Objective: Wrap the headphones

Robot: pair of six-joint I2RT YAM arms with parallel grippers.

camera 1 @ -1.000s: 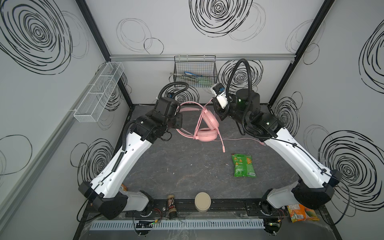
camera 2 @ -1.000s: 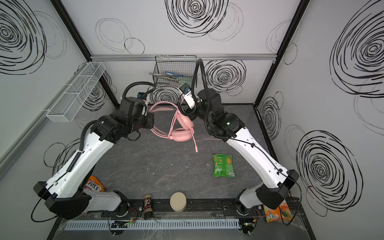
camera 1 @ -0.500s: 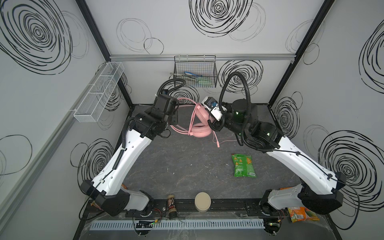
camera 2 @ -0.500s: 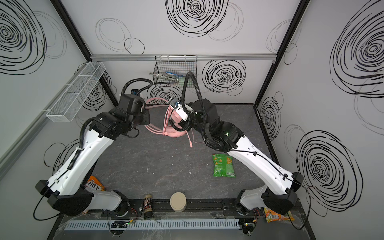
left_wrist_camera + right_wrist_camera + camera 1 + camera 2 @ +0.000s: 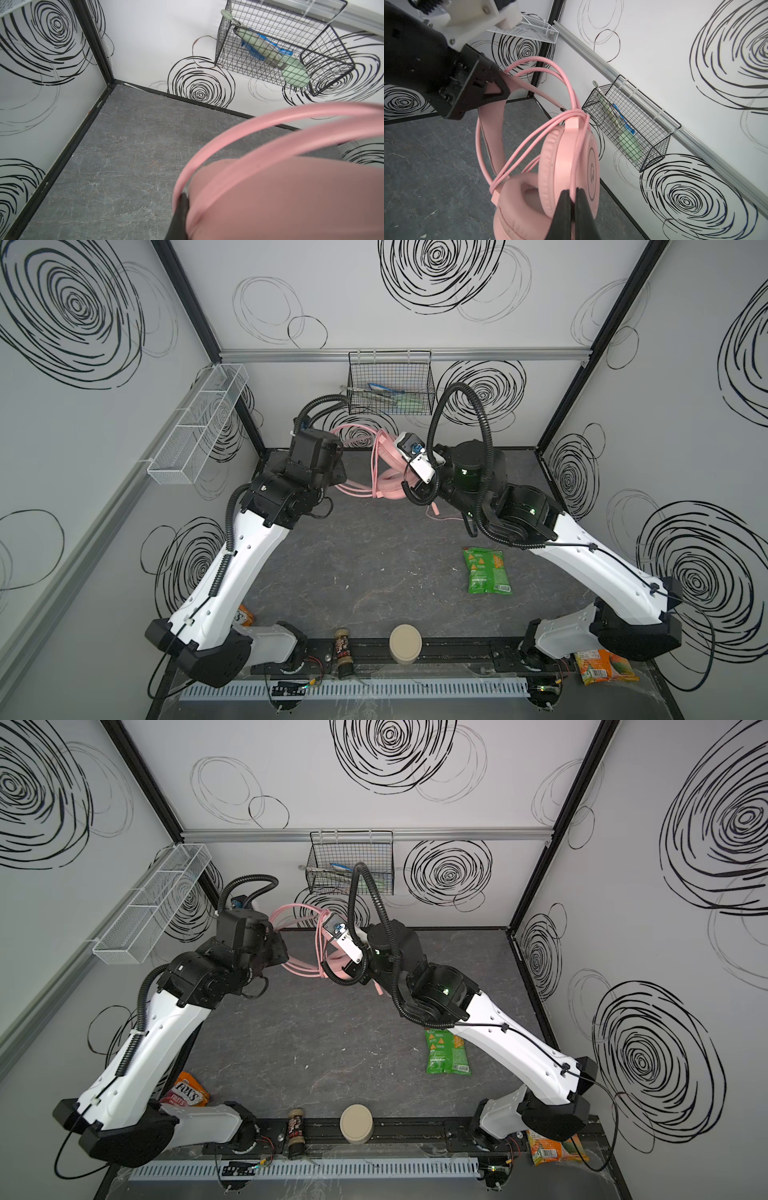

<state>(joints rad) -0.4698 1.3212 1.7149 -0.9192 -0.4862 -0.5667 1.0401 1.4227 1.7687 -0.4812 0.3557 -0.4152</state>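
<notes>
Fingers of the right gripper (image 5: 571, 199) pinch shut on the cable (image 5: 576, 158); the left gripper (image 5: 504, 84) clamps the headband (image 5: 493, 135). Within the last second the left arm lifted the headphones (image 5: 388, 485) a little and the right swung left, likely laying another turn across the earcups. Beneath: grey tabletop (image 5: 374, 572), green snack bag (image 5: 484, 572) at right, wire basket (image 5: 357, 402) on the far wall.

**Surfaces in front of you**

Your headphones (image 5: 566, 162) have smooth, faintly glossy pink plastic shells and soft, matt, leather-like pads. Their cable (image 5: 569, 113) looks smooth and rubbery. The right gripper (image 5: 571, 190) has matt black plastic fingers (image 5: 562, 214). The tabletop (image 5: 124, 166) is matt grey with stone-like veining. The basket (image 5: 228, 41) is thin black metal wire, and the green bag (image 5: 484, 572) is glossy film.
</notes>
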